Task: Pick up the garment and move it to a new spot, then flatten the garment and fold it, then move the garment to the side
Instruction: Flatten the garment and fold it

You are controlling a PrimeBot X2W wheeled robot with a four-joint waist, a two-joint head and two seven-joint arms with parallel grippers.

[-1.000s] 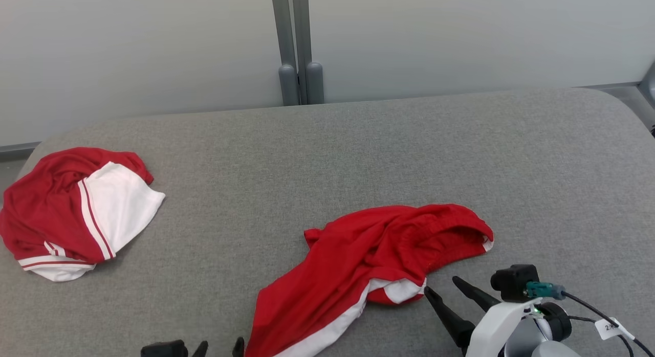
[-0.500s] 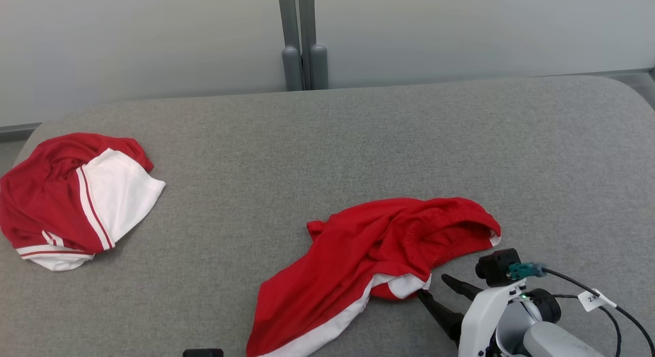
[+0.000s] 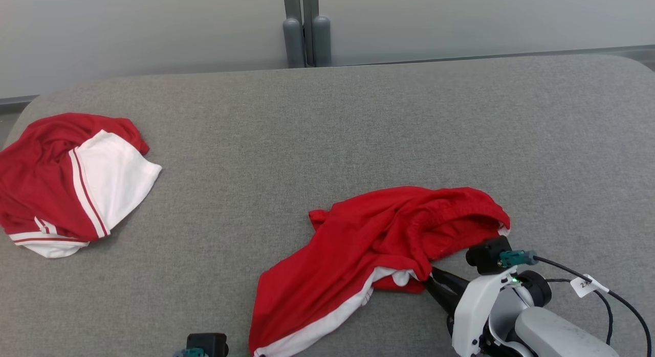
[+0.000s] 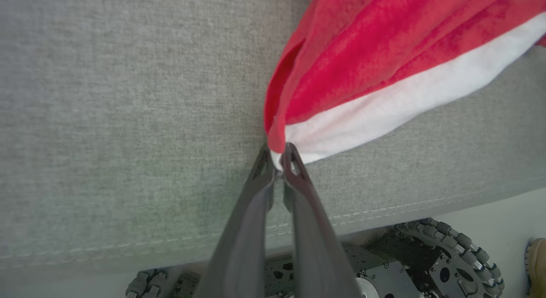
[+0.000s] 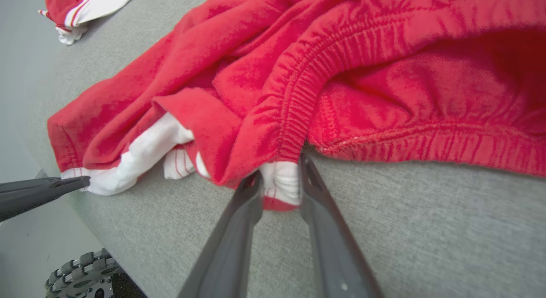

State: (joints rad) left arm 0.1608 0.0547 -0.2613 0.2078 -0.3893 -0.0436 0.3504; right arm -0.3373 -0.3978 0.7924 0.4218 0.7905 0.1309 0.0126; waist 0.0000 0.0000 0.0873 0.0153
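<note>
The grey padded surface (image 3: 358, 116) stretches wide in front of you. Your left gripper (image 4: 277, 155) is pinched tight on the white-trimmed corner of the red garment (image 3: 368, 239), right at the near edge. Your right gripper (image 5: 279, 178) stands narrow, with a white hem fold of the same cloth caught between its fingers. A second red-and-white garment (image 3: 66, 183) lies crumpled well apart, at the far left.

We observe a grey fabric-covered worktop (image 3: 358, 132) with rounded far corners. A second red-and-white garment (image 3: 66, 183) lies crumpled near its left edge. Behind the worktop, we note pale wall panels (image 3: 128, 29) joined by a grey post (image 3: 306, 24).
</note>
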